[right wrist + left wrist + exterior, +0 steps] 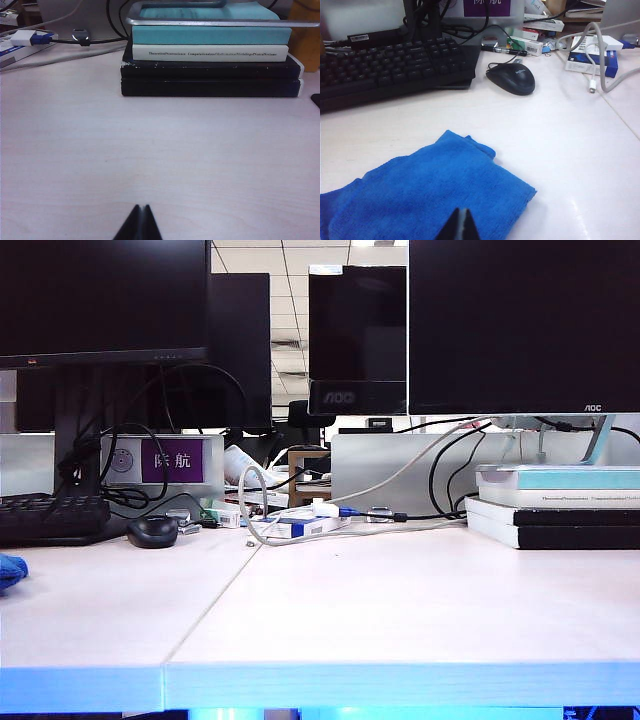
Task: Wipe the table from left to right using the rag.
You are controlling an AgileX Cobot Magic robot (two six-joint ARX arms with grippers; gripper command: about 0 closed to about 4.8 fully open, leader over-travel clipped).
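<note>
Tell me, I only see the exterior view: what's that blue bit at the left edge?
Observer: It's the rag, lying rumpled on the table, seen more fully in the left wrist view.
Operator: Is a gripper holding it?
Observer: No. The left gripper is shut above the rag's near edge, gripping nothing.
Operator: And the other one?
Observer: The right gripper is shut too, over bare table in front of the books.
</note>
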